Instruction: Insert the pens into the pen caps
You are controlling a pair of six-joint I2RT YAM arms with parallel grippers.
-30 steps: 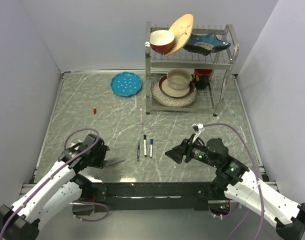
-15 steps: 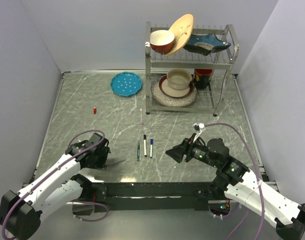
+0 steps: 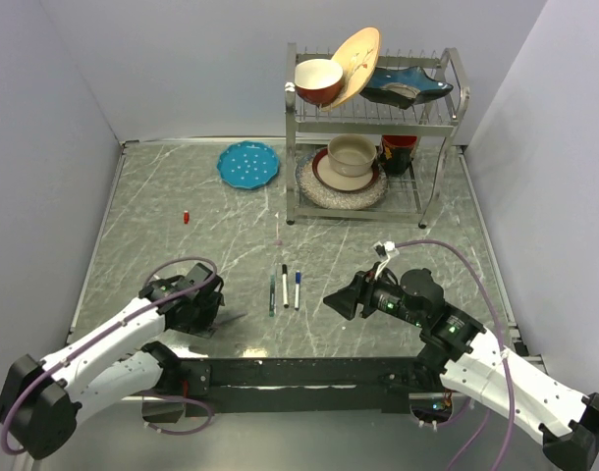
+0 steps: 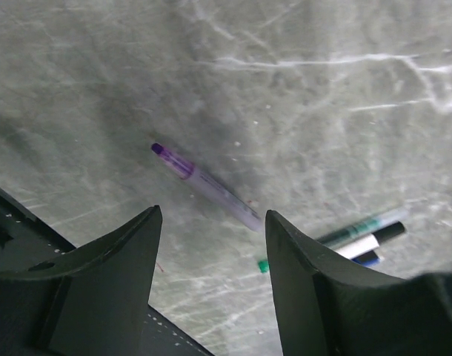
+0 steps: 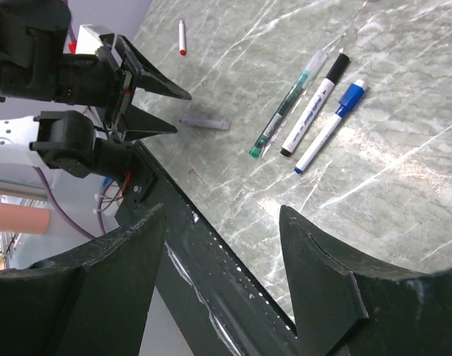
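Hands nearest: the left hand (image 4: 211, 215) hovers with fingers spread, a purple pen (image 4: 207, 187) lying on the tabletop (image 3: 182, 265) just ahead of it. The right hand (image 5: 222, 211) is spread too, holding nothing. Beyond, the green pen (image 5: 281, 111), black pen (image 5: 315, 104) and blue pen (image 5: 333, 122) lie side by side. A red-ended pen (image 5: 181, 37) lies farther left, and a dish rack (image 3: 378, 118) stands at the back.

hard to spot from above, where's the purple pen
In the left wrist view, the purple pen lies flat on the table just ahead of the open left gripper, left of the green pen.
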